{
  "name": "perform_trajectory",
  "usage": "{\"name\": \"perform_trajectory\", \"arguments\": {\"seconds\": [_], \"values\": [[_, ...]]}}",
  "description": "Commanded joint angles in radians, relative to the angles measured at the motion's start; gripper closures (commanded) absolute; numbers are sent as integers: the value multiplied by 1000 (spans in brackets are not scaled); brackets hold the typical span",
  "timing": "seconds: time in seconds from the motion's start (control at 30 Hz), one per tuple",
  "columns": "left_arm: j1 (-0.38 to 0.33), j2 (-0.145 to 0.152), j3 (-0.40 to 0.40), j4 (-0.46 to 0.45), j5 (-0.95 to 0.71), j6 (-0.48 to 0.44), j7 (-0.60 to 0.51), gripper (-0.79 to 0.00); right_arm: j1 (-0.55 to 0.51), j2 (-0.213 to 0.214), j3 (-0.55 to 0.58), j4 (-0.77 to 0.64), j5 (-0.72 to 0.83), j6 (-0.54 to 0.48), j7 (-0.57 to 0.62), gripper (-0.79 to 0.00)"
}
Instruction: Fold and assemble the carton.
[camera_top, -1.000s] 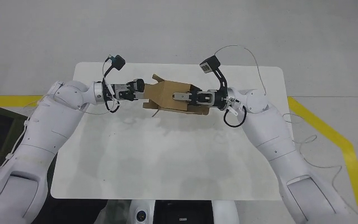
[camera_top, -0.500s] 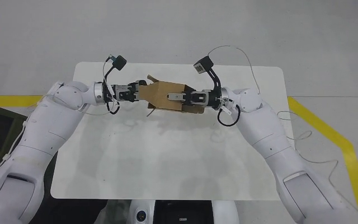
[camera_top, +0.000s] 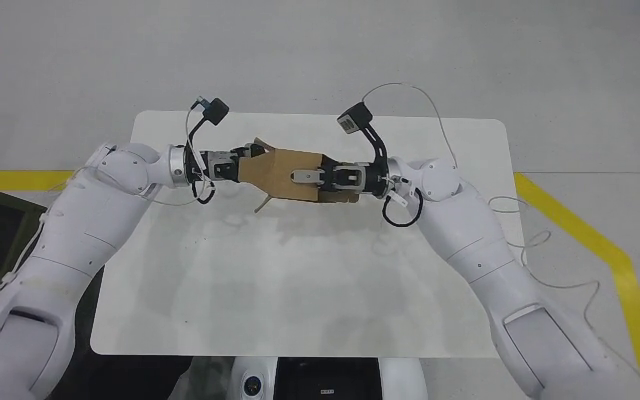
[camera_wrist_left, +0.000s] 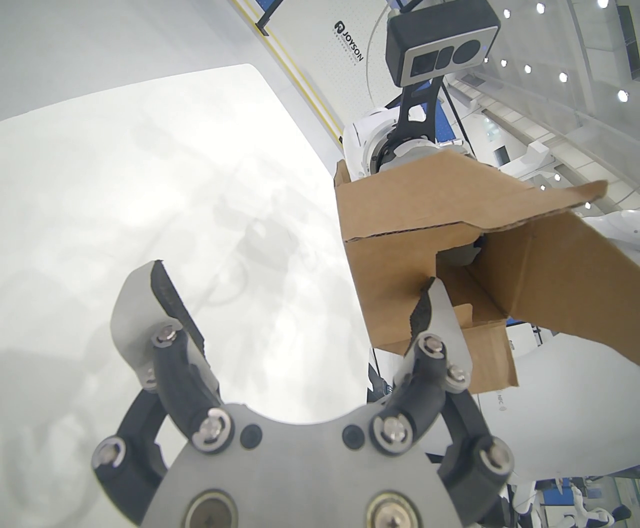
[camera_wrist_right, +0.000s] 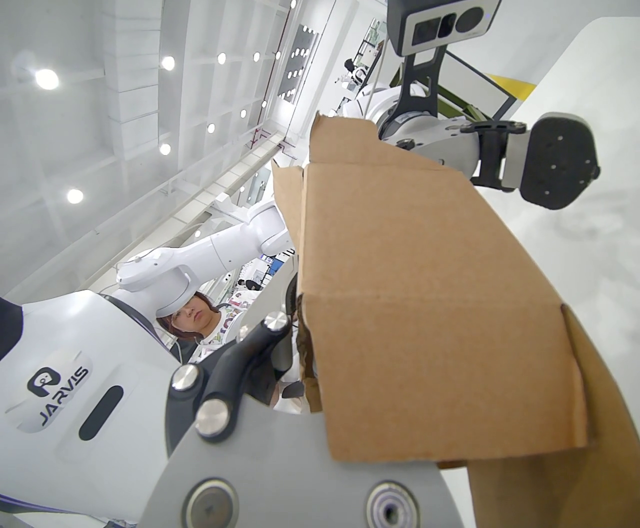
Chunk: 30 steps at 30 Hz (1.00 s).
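Observation:
The brown carton (camera_top: 285, 168) hangs partly unfolded above the far middle of the white table (camera_top: 300, 290), between my two arms. My right gripper (camera_top: 308, 178) is shut on one of its walls. In the right wrist view that wall (camera_wrist_right: 425, 325) covers most of the right gripper (camera_wrist_right: 310, 345); one finger (camera_wrist_right: 295, 310) presses on its edge, the other is hidden behind the cardboard. My left gripper (camera_wrist_left: 295, 300) is open at the carton's other end (camera_top: 250, 160). One fingertip (camera_wrist_left: 432, 310) touches a carton flap (camera_wrist_left: 450, 240); nothing lies between the fingers.
The table's far edge (camera_top: 320, 117) lies just behind the carton. Yellow floor tape (camera_top: 560, 215) runs past both sides of the table. The left arm's finger pad (camera_wrist_right: 555, 160) shows beyond the carton in the right wrist view.
My right gripper has carried the carton leftward, toward the left gripper, and the carton has turned flatter. The left gripper has stayed about where it was.

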Motion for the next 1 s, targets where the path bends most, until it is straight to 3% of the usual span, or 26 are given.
{"name": "perform_trajectory", "arguments": {"seconds": [0.0, 0.4, 0.7, 0.97], "values": [[-1, 1, 6, 0, -1, -2, 2, -785, 2, 0, -2, -1, 1, 0, 0, 0], [-12, 9, 30, 9, -17, -11, 11, -785, 7, -3, -15, 5, 8, -4, -4, 0], [-19, 15, 33, 48, -5, -29, 29, -785, -2, 10, 44, 45, 22, -48, -48, 0], [2, 23, 65, 2, 23, -30, 30, -785, -12, 15, 77, 56, -38, -60, -135, 0]]}}
